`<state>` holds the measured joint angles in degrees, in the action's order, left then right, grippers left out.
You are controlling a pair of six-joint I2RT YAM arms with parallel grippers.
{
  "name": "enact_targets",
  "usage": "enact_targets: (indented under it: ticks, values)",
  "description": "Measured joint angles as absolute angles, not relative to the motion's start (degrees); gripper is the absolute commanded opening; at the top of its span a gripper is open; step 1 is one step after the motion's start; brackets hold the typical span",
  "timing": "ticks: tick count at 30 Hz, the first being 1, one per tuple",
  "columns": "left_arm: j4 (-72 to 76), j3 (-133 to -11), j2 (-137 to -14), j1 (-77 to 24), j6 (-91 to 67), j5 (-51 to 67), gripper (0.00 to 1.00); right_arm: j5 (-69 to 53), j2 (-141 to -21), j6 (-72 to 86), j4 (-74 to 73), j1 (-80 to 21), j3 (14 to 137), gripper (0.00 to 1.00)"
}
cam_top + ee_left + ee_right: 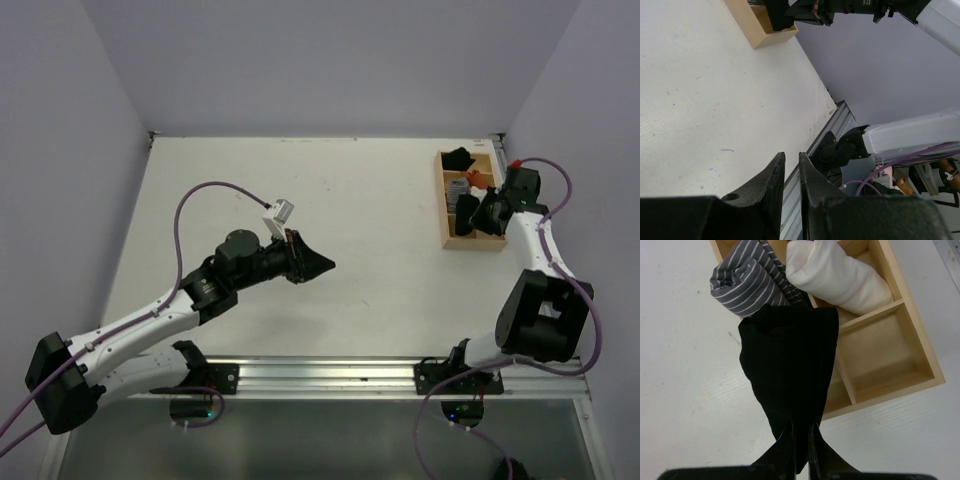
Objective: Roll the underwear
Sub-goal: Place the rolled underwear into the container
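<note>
The right gripper (801, 432) has its jaws clamped on one end of the underwear (787, 365), which hangs as a loose black bundle over the near wall of the wooden box (890, 396), partly over the table just outside it and close against the grey striped roll (745, 285); the white roll (840, 277) lies further inside the box. Whether the bundle is a true roll cannot be told, as its folds look slack. If it is, this is probably the stowing step, and the next move is a short shift over the empty compartment (880, 350) before letting go. If not, it needs spreading on the table (380, 200) away from the box first. The left gripper (791, 160) sits well away from the box, jaws all but together and holding nothing.
</note>
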<state>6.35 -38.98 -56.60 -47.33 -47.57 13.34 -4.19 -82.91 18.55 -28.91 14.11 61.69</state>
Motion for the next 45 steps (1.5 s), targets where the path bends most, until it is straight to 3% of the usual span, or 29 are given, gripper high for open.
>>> enact_targets:
  ticks: [13, 16, 20, 22, 26, 29, 32, 34, 45]
  values:
    - [6.8, -38.6, -60.9, -47.3, -47.6, 13.3, 0.21, -15.2, -94.3, 15.5, -18.4, 17.7, 61.5, 0.00]
    - [7.9, -37.8, -61.4, -47.3, -48.0, 13.4, 0.21, -15.6, -94.9, 14.9, -17.4, 17.8, 61.5, 0.04]
    - [8.8, -37.6, -62.0, -47.3, -48.5, 13.5, 0.22, -15.2, -95.4, 14.8, -17.1, 17.8, 61.2, 0.22]
    - [9.3, -37.6, -62.4, -47.3, -48.5, 13.5, 0.23, -14.4, -95.4, 14.9, -16.8, 17.7, 60.7, 0.25]
    - [9.4, -38.0, -63.6, -47.3, -48.4, 13.5, 0.24, -12.8, -95.6, 15.1, -16.7, 17.8, 60.0, 0.45]
    - [9.3, -39.1, -64.4, -47.3, -48.3, 13.5, 0.24, -12.5, -95.6, 14.9, -16.8, 17.7, 60.0, 0.44]
    - [9.4, -40.2, -64.4, -47.3, -48.2, 13.5, 0.24, -12.5, -95.6, 14.6, -16.8, 17.7, 60.0, 0.32]
    - [9.4, -40.7, -64.4, -47.3, -47.9, 13.4, 0.24, -12.3, -95.6, 14.3, -17.3, 17.8, 60.2, 0.30]
    - [9.3, -40.8, -64.4, -47.3, -47.4, 13.3, 0.25, -11.7, -97.2, 14.0, -21.2, 18.2, 63.6, 0.42]
